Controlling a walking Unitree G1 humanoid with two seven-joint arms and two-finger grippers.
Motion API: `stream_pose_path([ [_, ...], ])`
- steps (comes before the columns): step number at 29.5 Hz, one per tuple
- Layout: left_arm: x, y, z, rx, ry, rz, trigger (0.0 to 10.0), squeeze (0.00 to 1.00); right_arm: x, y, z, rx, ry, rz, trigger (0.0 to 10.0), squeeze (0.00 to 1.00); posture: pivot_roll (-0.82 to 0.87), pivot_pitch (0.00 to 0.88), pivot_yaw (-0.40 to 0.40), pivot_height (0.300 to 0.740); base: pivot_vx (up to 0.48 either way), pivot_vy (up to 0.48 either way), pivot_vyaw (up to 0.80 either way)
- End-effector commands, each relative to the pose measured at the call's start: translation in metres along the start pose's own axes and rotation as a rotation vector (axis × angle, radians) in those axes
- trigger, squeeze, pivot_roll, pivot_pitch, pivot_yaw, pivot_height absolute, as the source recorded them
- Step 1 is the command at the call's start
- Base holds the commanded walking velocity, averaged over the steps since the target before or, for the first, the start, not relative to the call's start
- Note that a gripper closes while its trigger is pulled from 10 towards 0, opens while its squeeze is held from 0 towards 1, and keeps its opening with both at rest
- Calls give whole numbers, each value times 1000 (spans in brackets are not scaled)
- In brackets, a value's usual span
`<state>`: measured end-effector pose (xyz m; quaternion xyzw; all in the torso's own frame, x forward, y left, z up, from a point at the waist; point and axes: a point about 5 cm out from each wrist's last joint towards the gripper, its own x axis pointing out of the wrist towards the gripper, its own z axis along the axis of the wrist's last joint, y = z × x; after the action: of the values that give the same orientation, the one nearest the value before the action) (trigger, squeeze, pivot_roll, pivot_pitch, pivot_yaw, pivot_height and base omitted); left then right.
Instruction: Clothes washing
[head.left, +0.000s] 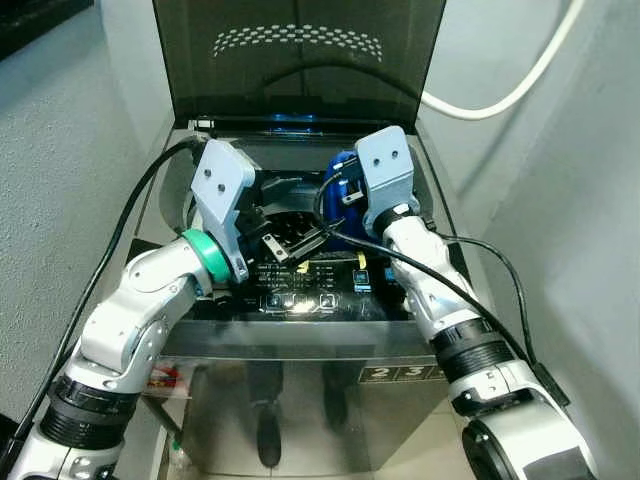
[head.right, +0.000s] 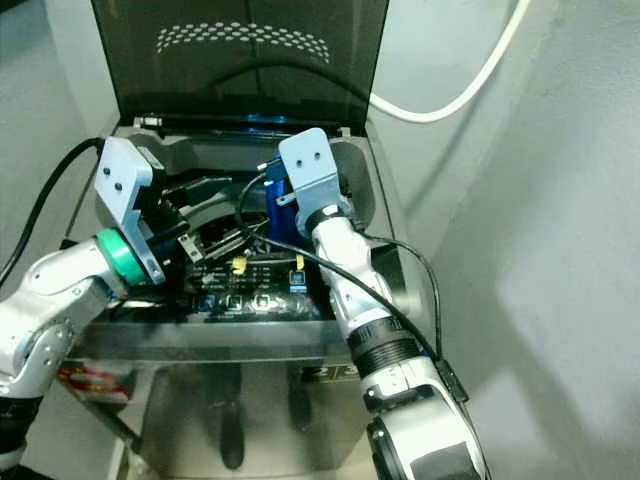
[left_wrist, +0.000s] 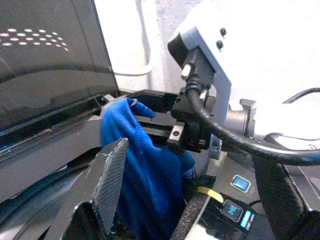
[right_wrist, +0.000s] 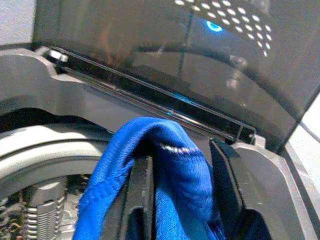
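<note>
A blue cloth (head.left: 341, 176) hangs over the open drum of a top-loading washing machine (head.left: 300, 345). My right gripper (right_wrist: 185, 192) is shut on the cloth, whose fold drapes over the black fingers (right_wrist: 141, 200), above the right side of the tub opening. My left gripper (head.left: 292, 240) stands open over the front of the opening, just left of the cloth. In the left wrist view the blue cloth (left_wrist: 145, 170) hangs beyond its spread fingers (left_wrist: 107, 180), not touching them as far as I can tell.
The dark lid (head.left: 300, 60) stands upright at the back. The control panel (head.left: 300, 290) runs along the front rim. The steel drum (right_wrist: 45, 215) lies below. A white hose (head.left: 500, 100) curves along the right wall. Grey walls close in on both sides.
</note>
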<state>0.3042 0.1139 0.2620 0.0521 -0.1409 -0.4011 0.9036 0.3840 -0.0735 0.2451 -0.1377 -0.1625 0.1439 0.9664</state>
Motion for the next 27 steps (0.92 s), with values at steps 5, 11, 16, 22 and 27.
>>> stream_pose_path([
  [5, -2, -3, 3, 12, -4, 59, 10000, 0, -6, 0, 5, -41, -81, 137, 10000, 0, 108, 0, 45, 740, 0, 0, 0],
  [11, -5, -4, 3, 15, 10, 93, 10000, 0, -12, -5, 5, -66, -82, 216, 10000, 0, 107, 0, 42, 740, 0, 0, 0],
  [16, -6, -6, 3, 12, 11, 102, 10000, 0, -21, -13, 5, -100, -92, 296, 10000, 0, 107, 0, 40, 740, 0, 0, 0],
  [22, -8, -9, 2, 9, 19, 94, 10000, 0, -47, -24, -6, -287, -18, 555, 10000, 0, 105, 0, 41, 740, 0, 0, 0],
  [27, -9, -9, 2, 7, 26, 95, 10000, 0, -47, -40, -4, -435, 22, 589, 10000, 0, 103, 0, 37, 740, 0, 0, 0],
])
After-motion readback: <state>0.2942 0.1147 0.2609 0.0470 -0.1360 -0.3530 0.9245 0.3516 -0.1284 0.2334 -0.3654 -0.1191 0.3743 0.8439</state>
